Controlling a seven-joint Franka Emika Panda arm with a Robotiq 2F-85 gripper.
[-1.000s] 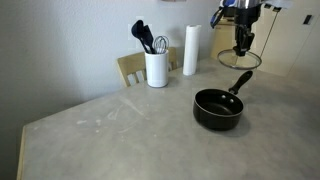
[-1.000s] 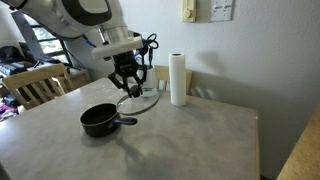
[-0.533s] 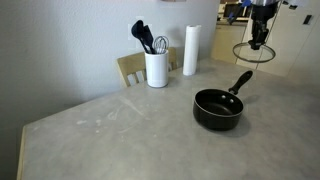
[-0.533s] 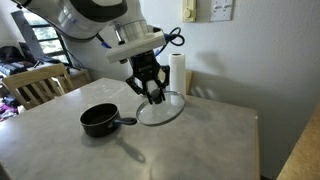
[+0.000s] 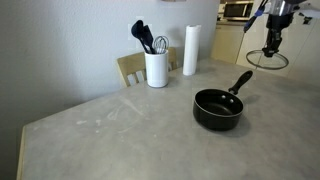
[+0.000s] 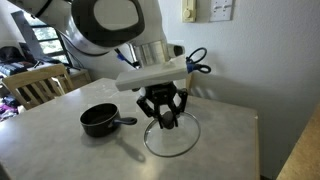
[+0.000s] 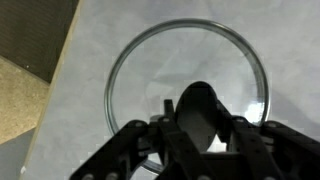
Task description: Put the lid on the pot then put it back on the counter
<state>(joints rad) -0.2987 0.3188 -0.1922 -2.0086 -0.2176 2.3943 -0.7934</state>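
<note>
You are holding the lid (image 6: 181, 141) over the counter (image 6: 225, 140) — the gripper (image 6: 165, 119) is clamping tight on its centre — and it is hanging well right of the pot (image 6: 98, 120).

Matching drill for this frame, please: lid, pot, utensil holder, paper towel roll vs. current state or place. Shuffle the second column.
1. round clear glass lid
2. small black round pot
3. white utensil holder
4. white paper towel roll

A. standing on end next to the utensil holder
B. uncovered on the grey counter
C. held in the gripper, off to the side of the pot
D. holding black utensils

Pairs: 1-C, 2-B, 3-D, 4-A
</note>
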